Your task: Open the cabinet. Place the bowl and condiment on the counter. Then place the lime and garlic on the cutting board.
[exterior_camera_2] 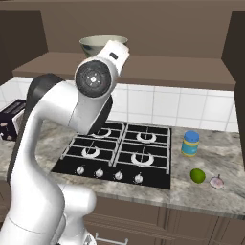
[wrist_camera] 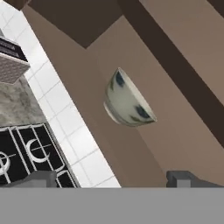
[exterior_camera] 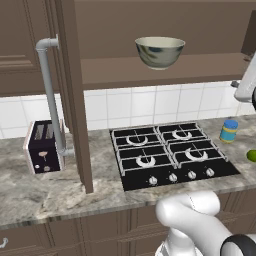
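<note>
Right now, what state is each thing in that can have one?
Dark brown wall cabinet: door swung open.
Mottled grey-green ceramic bowl: upright on the cabinet shelf, not held.
Blue-lidded yellow condiment jar: upright on the counter, lid on.
Green lime: on the counter.
Gripper: open, empty, facing the bowl.

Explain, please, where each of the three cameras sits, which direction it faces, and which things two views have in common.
Left base view: behind the arm on its left, looking forward and down at the open cabinet, the stove and the toaster; the white arm rises at lower right.
Right base view: behind on the right, facing the same counter; the arm covers the left half.
Hand view: on the hand, rolled sideways, looking at the bowl; the open gripper shows at the bottom.
Shared: bowl, stove, the condiment and the lime.
</note>
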{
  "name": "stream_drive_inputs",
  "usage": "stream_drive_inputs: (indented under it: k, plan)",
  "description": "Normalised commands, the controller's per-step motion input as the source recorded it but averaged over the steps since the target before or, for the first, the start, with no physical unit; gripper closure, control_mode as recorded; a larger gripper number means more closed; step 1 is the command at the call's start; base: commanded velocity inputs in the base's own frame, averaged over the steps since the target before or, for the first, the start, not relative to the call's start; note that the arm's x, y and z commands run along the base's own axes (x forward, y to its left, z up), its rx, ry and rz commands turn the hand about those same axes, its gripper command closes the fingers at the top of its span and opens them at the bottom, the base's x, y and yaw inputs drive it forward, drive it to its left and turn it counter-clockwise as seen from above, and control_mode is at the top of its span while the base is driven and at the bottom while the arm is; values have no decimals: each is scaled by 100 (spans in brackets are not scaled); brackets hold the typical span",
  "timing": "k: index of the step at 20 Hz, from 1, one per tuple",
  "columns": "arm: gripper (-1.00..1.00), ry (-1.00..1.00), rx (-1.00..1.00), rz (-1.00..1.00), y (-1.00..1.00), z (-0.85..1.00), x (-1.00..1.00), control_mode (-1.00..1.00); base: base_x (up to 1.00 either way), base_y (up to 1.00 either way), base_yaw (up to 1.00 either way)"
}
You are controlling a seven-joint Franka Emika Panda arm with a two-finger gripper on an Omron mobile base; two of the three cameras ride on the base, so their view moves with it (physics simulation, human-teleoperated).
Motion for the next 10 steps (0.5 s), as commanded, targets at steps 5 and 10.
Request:
stream_drive_inputs:
  k: [5,10]
  plan:
    - [-100,0,-25,29,31,8,0,-100,0,0,0]
    - [-100,-7,-29,10,44,3,7,-100,0,0,0]
